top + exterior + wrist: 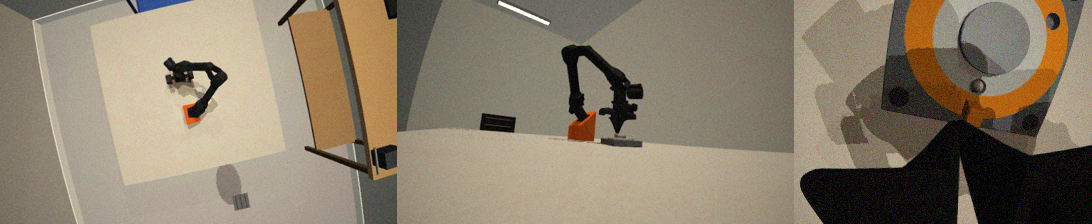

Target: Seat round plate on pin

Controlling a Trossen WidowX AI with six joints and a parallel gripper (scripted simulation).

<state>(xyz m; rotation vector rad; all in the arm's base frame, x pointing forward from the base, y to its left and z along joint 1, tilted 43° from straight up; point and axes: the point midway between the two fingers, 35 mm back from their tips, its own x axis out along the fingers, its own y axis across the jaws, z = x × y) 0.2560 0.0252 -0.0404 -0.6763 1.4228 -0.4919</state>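
The grey square base (pixel 623 143) (pixel 896 70) lies on the table. The plate (pixel 919 30), with an orange ring and pale middle, sits around the post (pixel 996 39) and looks level in the exterior view. Beside its orange tab (pixel 979 118) (pixel 615 135), a small round pin (pixel 978 86) shows light grey within a dark rim, apparently inside the hole. My gripper (pixel 956 128) (pixel 617 133) is shut and empty, with its tips just beside and above the tab. Whether they touch it I cannot tell. The arm mostly hides the plate in the top view.
The orange arm mount (pixel 187 117) (pixel 582 131) stands close beside the base. Another dark hole (pixel 1053 21) shows at the ring's right. A wooden bench (pixel 324 83) and wooden desk (pixel 373 83) stand off to the right in the top view.
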